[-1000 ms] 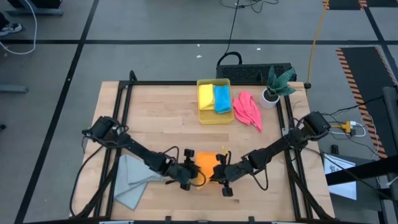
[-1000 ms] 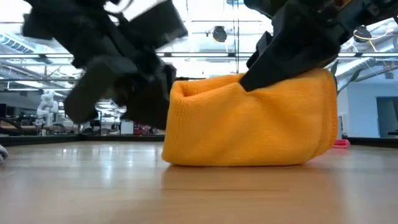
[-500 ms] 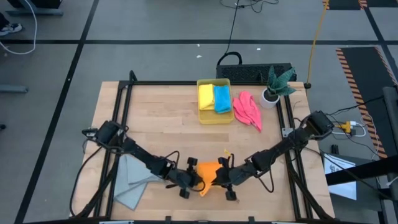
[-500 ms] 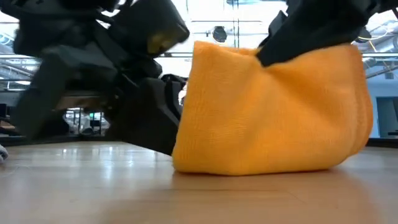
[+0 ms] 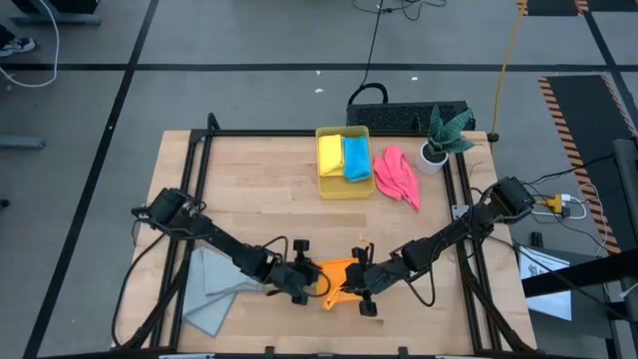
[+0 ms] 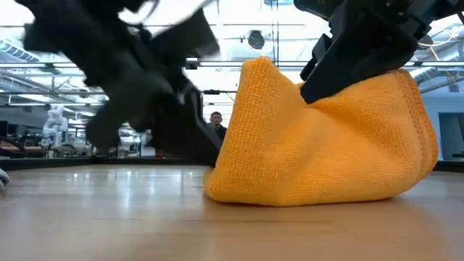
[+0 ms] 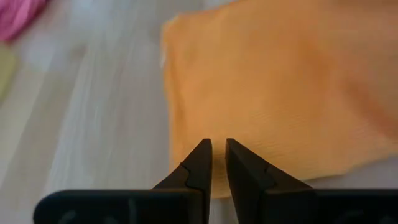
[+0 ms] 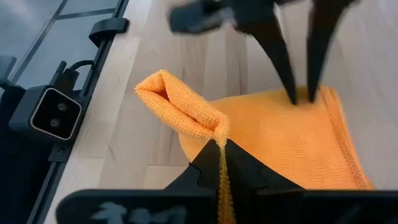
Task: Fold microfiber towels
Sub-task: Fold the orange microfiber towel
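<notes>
Change: both arms are in about the same place as half a second ago, and the orange towel's raised fold is sagging lower and leaning toward the right arm.
Counter (image 5: 269, 189): wooden top inside a black frame, carrying everything below.
Grey towel (image 5: 211, 289): lying loosely flat near the front left corner.
Yellow bin (image 5: 343, 187): standing at the middle of the back edge, holding a yellow towel (image 5: 330, 156) and a blue towel (image 5: 355, 158) side by side.
Pink towel (image 5: 396, 177): lying crumpled just beside the bin, toward the back right corner.
Plant (image 5: 442, 133): standing in its white pot at the back right corner.
Orange towel (image 5: 337, 275): sitting near the middle of the front edge, half folded, one edge lifted off the wood.
Left claw (image 7: 218, 163): jaws standing nearly together with a thin gap, tips touching the towel's edge; whether they are pinching cloth is not clear.
Right claw (image 8: 221, 163): pinching tight on the orange towel's lifted corner.
</notes>
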Available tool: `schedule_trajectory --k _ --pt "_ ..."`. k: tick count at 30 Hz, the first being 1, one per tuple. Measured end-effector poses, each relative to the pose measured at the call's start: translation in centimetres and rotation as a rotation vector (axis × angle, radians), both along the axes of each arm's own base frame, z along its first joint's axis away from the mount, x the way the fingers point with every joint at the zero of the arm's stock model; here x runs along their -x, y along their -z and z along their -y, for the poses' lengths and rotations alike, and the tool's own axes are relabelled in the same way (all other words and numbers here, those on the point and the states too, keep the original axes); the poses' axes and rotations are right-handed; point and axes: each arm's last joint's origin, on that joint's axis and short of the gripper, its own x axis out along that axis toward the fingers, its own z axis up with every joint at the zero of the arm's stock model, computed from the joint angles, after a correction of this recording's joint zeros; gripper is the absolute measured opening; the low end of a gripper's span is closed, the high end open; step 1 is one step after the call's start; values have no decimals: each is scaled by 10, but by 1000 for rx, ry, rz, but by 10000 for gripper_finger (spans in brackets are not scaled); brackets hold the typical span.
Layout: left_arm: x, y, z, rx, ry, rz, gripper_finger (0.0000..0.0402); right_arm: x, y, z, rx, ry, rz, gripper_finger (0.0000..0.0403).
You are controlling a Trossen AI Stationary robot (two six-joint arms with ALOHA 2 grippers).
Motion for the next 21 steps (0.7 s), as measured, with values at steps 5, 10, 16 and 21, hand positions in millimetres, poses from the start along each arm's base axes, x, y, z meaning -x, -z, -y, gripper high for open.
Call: schedule_trajectory --k 5,10,16,21 --pt "-6 15 -5 21 -12 -15 51 -1 -2 3 38 37 28 4" --pt "-7 19 -2 29 -3 -1 51 -5 -2 13 70 113 37 4" --pt "-7 17 4 23 35 28 51 -11 11 28 76 199 -27 4" --pt "0 3 12 -2 16 65 51 -12 19 31 86 211 -64 4"
